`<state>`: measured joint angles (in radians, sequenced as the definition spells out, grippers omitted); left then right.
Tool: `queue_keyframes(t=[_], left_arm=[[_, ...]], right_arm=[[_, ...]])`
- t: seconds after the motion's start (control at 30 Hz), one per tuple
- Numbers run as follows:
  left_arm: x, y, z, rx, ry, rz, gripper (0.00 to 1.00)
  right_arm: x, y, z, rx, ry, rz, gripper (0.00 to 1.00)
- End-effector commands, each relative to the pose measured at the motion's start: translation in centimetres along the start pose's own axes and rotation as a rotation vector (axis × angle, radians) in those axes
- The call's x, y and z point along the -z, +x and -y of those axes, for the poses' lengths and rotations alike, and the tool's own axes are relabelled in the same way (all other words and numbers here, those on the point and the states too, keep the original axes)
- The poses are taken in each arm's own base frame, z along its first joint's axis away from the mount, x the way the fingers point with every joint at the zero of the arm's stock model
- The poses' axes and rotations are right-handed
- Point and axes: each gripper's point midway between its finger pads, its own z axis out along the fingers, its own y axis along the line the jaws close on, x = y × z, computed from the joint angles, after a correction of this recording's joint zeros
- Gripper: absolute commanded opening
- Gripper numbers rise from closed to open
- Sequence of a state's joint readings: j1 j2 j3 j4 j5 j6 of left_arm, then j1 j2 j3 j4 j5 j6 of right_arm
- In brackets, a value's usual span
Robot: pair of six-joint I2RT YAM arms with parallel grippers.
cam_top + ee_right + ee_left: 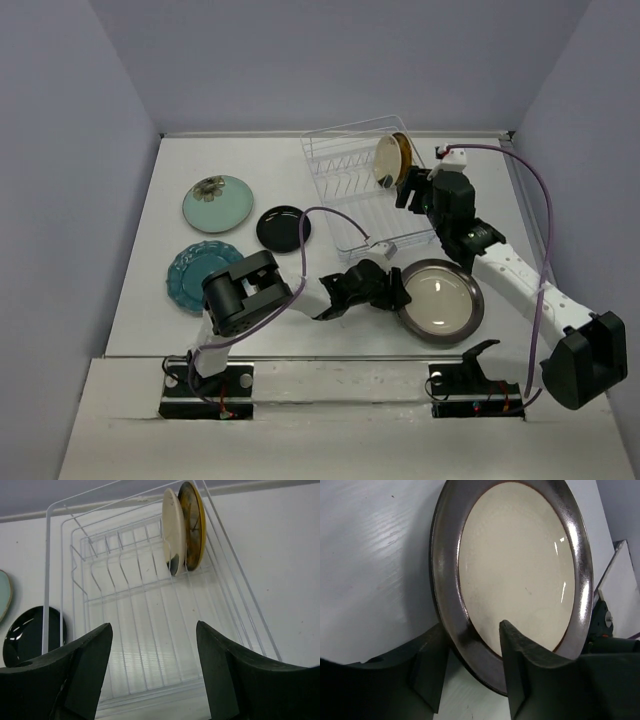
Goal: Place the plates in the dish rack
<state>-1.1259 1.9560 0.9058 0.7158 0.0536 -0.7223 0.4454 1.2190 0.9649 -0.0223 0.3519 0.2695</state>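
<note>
Left gripper (470, 645): reaching low toward 3 o'clock, fingers straddling the grey-rimmed plate (445, 300) rim; whether it is clamping, I can't say.
Right gripper (153, 626): stretching toward 11 o'clock, gaping wide and empty over the dish rack (47, 570).

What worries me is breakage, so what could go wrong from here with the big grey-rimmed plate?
1. The left gripper straddles only the rim of the grey-rimmed plate; so wide and glossy, it may slip or swing when lifted.
2. The right gripper hangs open over the dish rack, with the right arm beside that plate; the arms could collide.
3. A bump could topple the cream plate and amber plate standing in the rack.
</note>
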Motion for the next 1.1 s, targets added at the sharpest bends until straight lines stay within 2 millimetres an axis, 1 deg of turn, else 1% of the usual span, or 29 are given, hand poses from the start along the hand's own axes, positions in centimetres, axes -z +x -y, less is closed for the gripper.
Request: queue_keyframes(t=[0.0, 0.07, 0.1, 0.17, 0.2, 0.23, 0.27, 0.3, 0.33, 0.37, 0.4, 0.43, 0.47, 0.5, 0.53, 0.57, 0.6, 0.63, 0.67, 0.7, 0.73, 0.8, 0.83, 0.87, 0.9, 0.93, 0.97, 1.0, 1.07], left_arm=[[-0.9, -0.6, 1.7, 0.044, 0.070, 0.038, 0.42], [-1.2, -0.2, 1.3, 0.047, 0.063, 0.031, 0.26], [-1.2, -0.1, 1.3, 0.047, 0.062, 0.032, 0.06], [-0.4, -0.5, 1.2, 0.051, 0.063, 0.058, 0.06], [0.1, -0.7, 1.3, 0.051, 0.066, 0.069, 0.06], [0.6, -1.0, 1.3, 0.050, 0.065, 0.081, 0.06], [2.1, -1.7, 1.5, 0.044, 0.067, 0.109, 0.05], [3.7, -3.8, 2.6, 0.048, 0.077, 0.177, 0.06], [4.0, -2.6, 1.4, 0.046, 0.051, 0.153, 0.06], [6.2, -3.4, 1.6, 0.047, 0.060, 0.188, 0.06], [7.3, -3.8, 1.5, 0.050, 0.060, 0.205, 0.06], [8.5, -4.3, 1.6, 0.053, 0.064, 0.223, 0.05], [10.7, -5.2, 1.9, 0.058, 0.080, 0.264, 0.06], [11.6, -5.3, 1.5, 0.054, 0.064, 0.265, 0.05], [12.7, -6.1, 1.2, 0.058, 0.061, 0.289, 0.05], [14.6, -7.0, 1.5, 0.064, 0.083, 0.327, 0.05], [15.5, -7.3, 1.0, 0.069, 0.069, 0.334, 0.05], [16.5, -7.9, 0.9, 0.073, 0.073, 0.353, 0.05], [18.3, -9.1, 0.5, 0.084, 0.068, 0.393, 0.05], [19.1, -9.6, 0.1, 0.086, 0.060, 0.411, 0.05], [21.2, -11.4, 0.3, 0.092, 0.079, 0.475, 0.05], [22.7, -11.8, -0.6, 0.093, 0.048, 0.486, 0.05], [24.4, -12.9, 0.1, 0.081, 0.074, 0.529, 0.05], [25.0, -13.1, -0.9, 0.085, 0.034, 0.530, 0.05], [25.8, -13.5, -1.1, 0.081, 0.023, 0.542, 0.05], [27.4, -14.5, -0.4, 0.064, 0.037, 0.585, 0.05], [27.9, -14.5, -0.9, 0.063, 0.014, 0.581, 0.06], [28.7, -15.2, -1.3, 0.062, -0.005, 0.608, 0.05], [30.5, -16.3, -1.1, 0.045, -0.011, 0.652, 0.05]], right_arm=[[1.8, -1.8, -1.3, -0.110, -0.082, 0.056, 0.73], [2.0, -1.2, -1.1, -0.117, -0.080, 0.044, 0.73], [2.4, -1.3, -1.1, -0.122, -0.083, 0.049, 0.73], [2.7, -0.8, -1.0, -0.133, -0.090, 0.043, 0.73], [3.3, -1.2, -1.1, -0.141, -0.107, 0.054, 0.73], [3.6, -0.6, -1.0, -0.136, -0.108, 0.035, 0.73], [4.3, -0.2, -1.0, -0.128, -0.125, 0.015, 0.73], [4.6, 0.0, -1.2, -0.122, -0.142, 0.003, 0.74], [5.1, 0.2, -1.6, -0.106, -0.170, -0.015, 0.76], [5.7, 0.6, -1.9, -0.089, -0.200, -0.046, 0.78], [6.6, 1.1, -3.4, -0.063, -0.300, -0.081, 0.80], [7.6, 0.9, -4.3, -0.052, -0.365, -0.086, 0.84], [8.5, 1.0, -5.1, -0.044, -0.427, -0.100, 0.86], [9.3, 1.2, -5.9, -0.038, -0.489, -0.112, 0.88], [11.1, 1.4, -7.3, -0.021, -0.606, -0.124, 0.91], [11.9, 1.6, -7.8, -0.015, -0.657, -0.129, 0.91], [12.9, 1.7, -8.7, -0.002, -0.733, -0.134, 0.93], [13.3, 2.0, -8.9, 0.007, -0.761, -0.138, 0.94], [13.7, 1.9, -9.0, 0.015, -0.778, -0.133, 0.94], [13.6, 2.3, -9.0, 0.032, -0.787, -0.138, 0.95], [13.6, 2.6, -9.0, 0.041, -0.792, -0.142, 0.96], [13.1, 3.3, -9.1, 0.057, -0.800, -0.163, 0.96], [13.2, 3.8, -9.4, 0.059, -0.822, -0.179, 0.97], [13.1, 3.9, -9.6, 0.061, -0.840, -0.180, 0.97], [13.0, 4.6, -9.9, 0.058, -0.862, -0.203, 0.98], [12.8, 4.7, -10.1, 0.058, -0.869, -0.207, 0.98], [12.5, 5.0, -10.1, 0.057, -0.869, -0.208, 0.98], [11.9, 5.5, -10.0, 0.052, -0.853, -0.221, 0.99], [11.4, 6.0, -10.1, 0.053, -0.851, -0.231, 1.00]])
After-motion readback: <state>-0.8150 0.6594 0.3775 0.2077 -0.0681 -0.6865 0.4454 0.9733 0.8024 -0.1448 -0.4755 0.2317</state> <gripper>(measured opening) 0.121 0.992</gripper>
